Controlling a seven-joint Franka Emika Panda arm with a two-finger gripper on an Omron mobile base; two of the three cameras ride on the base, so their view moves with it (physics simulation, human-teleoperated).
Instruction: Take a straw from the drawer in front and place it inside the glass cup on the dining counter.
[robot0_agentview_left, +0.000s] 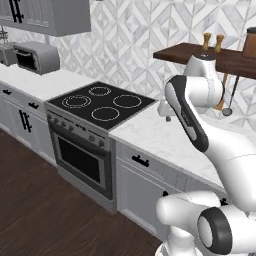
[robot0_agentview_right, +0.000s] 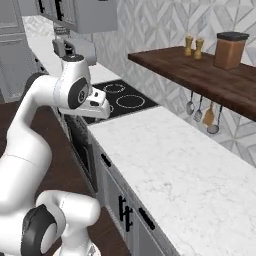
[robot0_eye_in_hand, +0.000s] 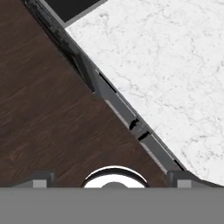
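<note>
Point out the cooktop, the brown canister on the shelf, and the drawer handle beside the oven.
cooktop (robot0_agentview_left: 102, 103): left base view, middle of the black glass.
brown canister (robot0_agentview_right: 229, 51): right base view, its front face.
drawer handle (robot0_agentview_left: 140, 160): left base view, middle of the black bar.

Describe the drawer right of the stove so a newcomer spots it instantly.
Start at the black cooktop set in the marble worktop. Just right of the oven, directly under the worktop edge, sits the drawer: a wide, shallow, closed grey front with a horizontal black bar handle, unlike the taller door below.

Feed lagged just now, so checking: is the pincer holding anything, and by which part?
Nothing is held. The pincer is open over the floor beside the worktop, with nothing between its fingertips.
</note>
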